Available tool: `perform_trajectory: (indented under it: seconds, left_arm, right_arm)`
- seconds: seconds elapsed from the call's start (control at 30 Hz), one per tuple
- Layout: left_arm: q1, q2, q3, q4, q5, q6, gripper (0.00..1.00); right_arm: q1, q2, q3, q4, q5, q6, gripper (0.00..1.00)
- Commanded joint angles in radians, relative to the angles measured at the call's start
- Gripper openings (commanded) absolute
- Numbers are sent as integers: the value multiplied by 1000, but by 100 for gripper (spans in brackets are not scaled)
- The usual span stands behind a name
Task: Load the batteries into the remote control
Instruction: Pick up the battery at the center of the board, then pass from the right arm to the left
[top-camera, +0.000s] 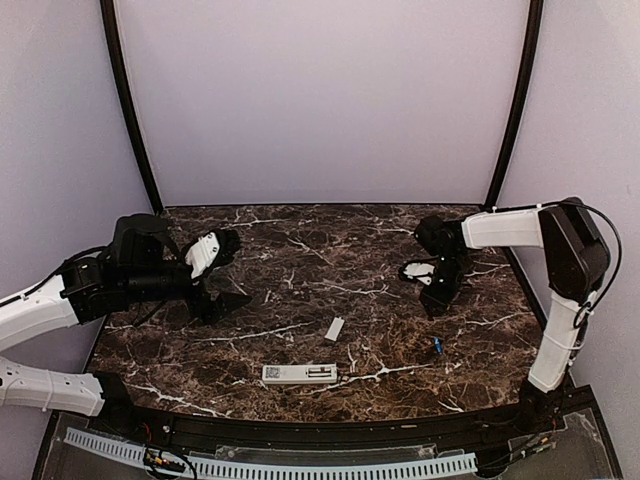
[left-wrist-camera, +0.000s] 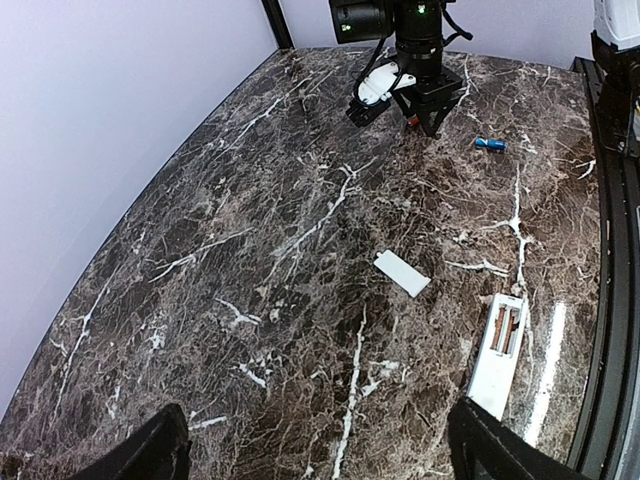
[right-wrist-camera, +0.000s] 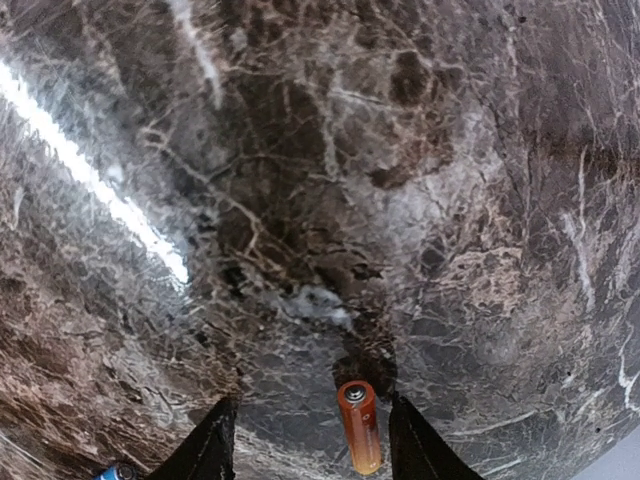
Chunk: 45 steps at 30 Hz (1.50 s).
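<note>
The right gripper hung low over the dark marble table, pointed down at its right side. In the right wrist view its 2 fingertips stood apart, with the orange battery lying between them, closer to the right-hand finger and clear of the left one. Whether that finger touched the battery could not be told; the jaws stood partly open around it, not clamped on both sides. In the left wrist view a speck of orange showed at the tips of that gripper.

The blue battery lay on the table just beside the right gripper, toward the near edge, apart from the fingers; its end peeked into the lower left corner of the right wrist view.

The remote control lay flat near the front edge at the middle, its battery bay open and facing up, well apart from both batteries. The small white cover lay between the remote and the table's middle.

The left gripper hovered over the left side, jaws wide, holding nothing.
</note>
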Motion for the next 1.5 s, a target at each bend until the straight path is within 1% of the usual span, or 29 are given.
perform_trajectory:
  seconds: [0.0, 0.13, 0.3, 0.43, 0.57, 0.7, 0.77, 0.9, 1.03, 1.13, 1.2, 1.23, 1.33, 1.4, 1.47]
  left_arm:
    - [6, -1, -10, -2, -6, 15, 89]
    - [6, 5, -10, -3, -4, 16, 89]
    - [6, 9, -10, -6, 1, 18, 89]
    - [6, 11, -6, -8, 4, 18, 89]
    - [6, 7, -4, -13, 1, 19, 89]
    - [6, 3, -7, -13, -1, 18, 89]
    - [6, 2, -7, -12, 0, 13, 89]
    - [6, -1, -4, 1, -2, -7, 89]
    - [6, -13, -11, 47, -24, -40, 88]
    - [6, -24, -22, 123, -36, -84, 85]
    - [6, -27, -32, 182, -27, -108, 82]
    - [6, -28, -38, 203, -21, -118, 80]
    - [3, -23, -45, 336, 0, -181, 76]
    - [-1, -12, -44, 411, 12, -214, 74]
    - [-13, 4, -28, 465, 16, -225, 71]
  right_arm:
    - [-13, 41, 35, -25, -8, 1, 46]
    - [-15, 41, 21, -39, -28, 4, 36]
    - [-14, 27, 5, -46, -3, 3, 34]
    - [-15, 33, 18, -53, -3, 4, 30]
    - [-15, 34, 22, -62, -7, 7, 24]
    - [-15, 32, 30, -72, -44, 20, 10]
    - [-14, 27, 39, -76, -58, 34, 5]
    - [-13, -20, 84, -73, -91, 92, 0]
    - [3, -128, 144, -24, -196, 190, 0]
    - [56, -230, 168, 104, -258, 321, 0]
    - [126, -305, 176, 231, -307, 432, 0]
    - [177, -342, 165, 312, -308, 478, 0]
    - [327, -429, 98, 672, -287, 567, 0]
    - [406, -450, 53, 980, -276, 623, 0]
    - [462, -439, 34, 1176, -254, 672, 0]
